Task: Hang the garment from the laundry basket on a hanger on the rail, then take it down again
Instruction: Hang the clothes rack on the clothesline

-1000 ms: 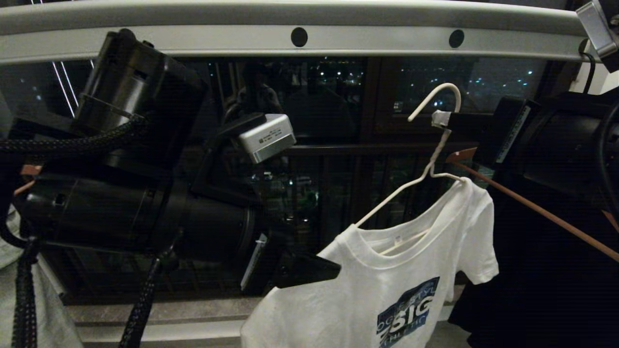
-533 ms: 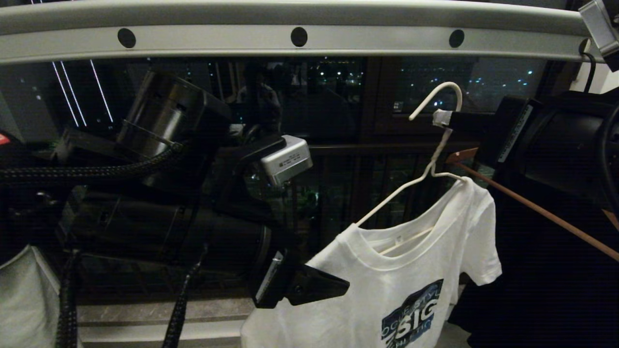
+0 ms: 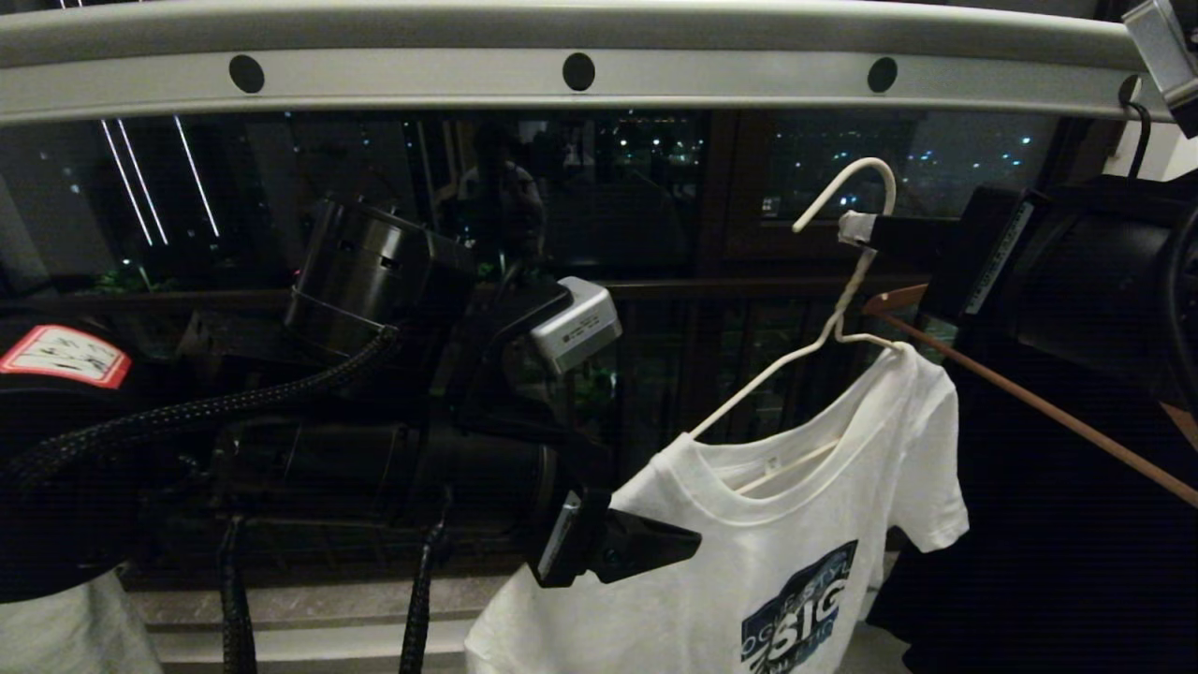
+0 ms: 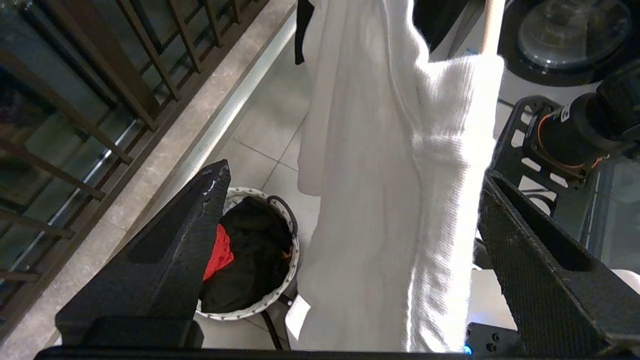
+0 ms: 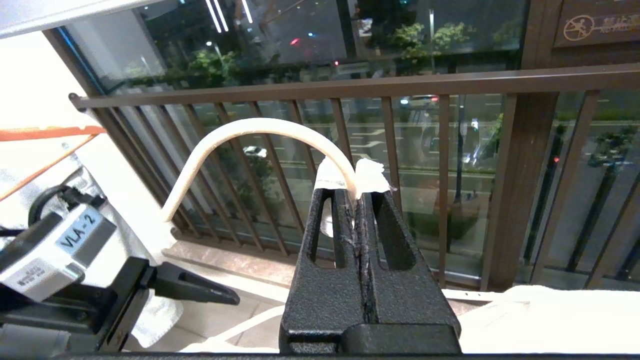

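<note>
While the right gripper (image 5: 357,197) stays out of it w/ jaws clamped on the hanger (image 3: 847,281) neck, upper right of the head frame just under the rail (image 3: 599,70), the left gripper (image 4: 350,220) stands wide apart, nothing held, its fingers either side of the shirt (image 3: 749,571) shoulder at lower centre. Judging by that, the step in hand is dressing the shirt onto the hanger: both shoulders are on, both arms of the wire run into the shirt. Basket sits on the floor below.
</note>
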